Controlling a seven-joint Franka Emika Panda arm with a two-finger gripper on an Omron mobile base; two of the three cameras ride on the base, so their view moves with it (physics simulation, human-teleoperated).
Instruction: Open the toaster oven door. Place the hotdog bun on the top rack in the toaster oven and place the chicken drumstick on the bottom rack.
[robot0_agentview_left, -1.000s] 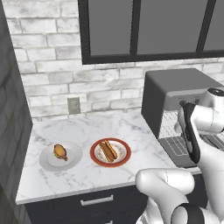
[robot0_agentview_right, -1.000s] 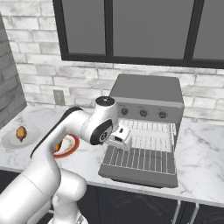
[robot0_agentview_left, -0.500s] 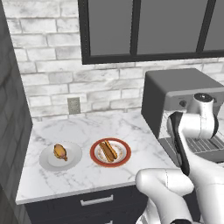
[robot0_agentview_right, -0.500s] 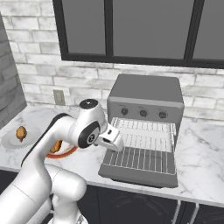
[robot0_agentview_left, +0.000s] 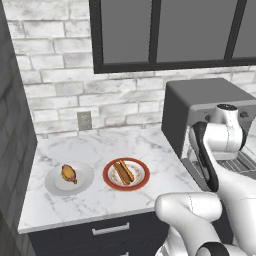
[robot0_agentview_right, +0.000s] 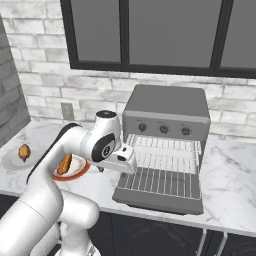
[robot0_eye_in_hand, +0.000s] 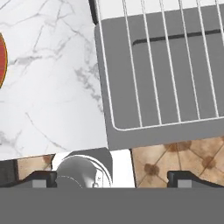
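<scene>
A marble counter runs under a white brick wall and a dark-framed window. The gripper hangs over the counter at the left front corner of the lowered toaster oven door, jaws spread wide, holding and touching nothing. In the hand view a pulled-out rack lies over the door panel from 12 to 2 o'clock, with bare marble at 10.

Outward from the hand, in the right base view, the hotdog bun lies at about 9 o'clock on a red-rimmed plate, near the gripper. In the left base view its long axis runs from upper left to lower right. The chicken drumstick rests further left on a white plate. The toaster oven stands open, so a leftward reach for the bun looks next.
</scene>
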